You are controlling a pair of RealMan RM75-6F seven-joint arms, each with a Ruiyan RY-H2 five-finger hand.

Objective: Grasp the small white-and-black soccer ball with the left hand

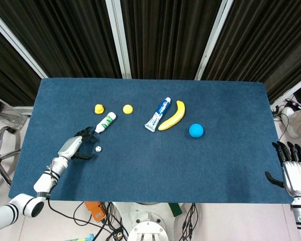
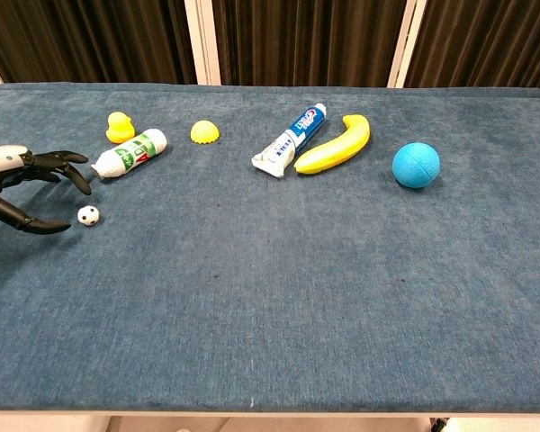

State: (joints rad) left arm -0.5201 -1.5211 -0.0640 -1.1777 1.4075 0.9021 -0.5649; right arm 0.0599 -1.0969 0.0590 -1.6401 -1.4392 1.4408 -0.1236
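Observation:
The small white-and-black soccer ball point(image 1: 98, 149) point(image 2: 88, 215) lies on the blue table at the left. My left hand point(image 1: 76, 146) point(image 2: 27, 184) hovers just to the left of it, fingers spread and curved around empty space, tips a short way from the ball. Nothing is in that hand. My right hand point(image 1: 294, 169) hangs open past the table's right front corner, fingers apart, far from the ball; the chest view does not show it.
Just behind the ball lie a white-and-green bottle point(image 1: 105, 122) point(image 2: 130, 153) and a yellow duck point(image 1: 99, 108) point(image 2: 119, 127). Further right sit a yellow half-dome point(image 2: 205, 132), a toothpaste tube point(image 2: 291, 139), a banana point(image 2: 335, 145) and a blue ball point(image 2: 416, 165).

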